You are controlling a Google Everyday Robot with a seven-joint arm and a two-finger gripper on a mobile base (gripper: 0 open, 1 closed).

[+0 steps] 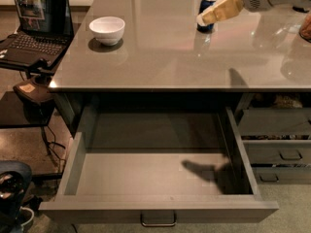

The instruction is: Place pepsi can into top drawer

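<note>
The pepsi can (207, 4) stands upright on the grey countertop (184, 52) at the back right, partly hidden behind my gripper. My gripper (203, 18) has cream-coloured fingers (218, 9) and reaches in from the right, its tips in front of the can's lower half. The top drawer (160, 178) is pulled fully open below the counter, wide and shallow, with nothing in it and a dark loop handle (158, 222) at its front centre. The arm's shadow falls on the drawer floor at the right.
A white bowl (107, 29) sits on the counter's left part. An open laptop (33, 25) stands on a low stand at the far left. Narrower grey drawers (277, 140) with handles sit at the right. A person's leg (12, 188) is at the bottom left.
</note>
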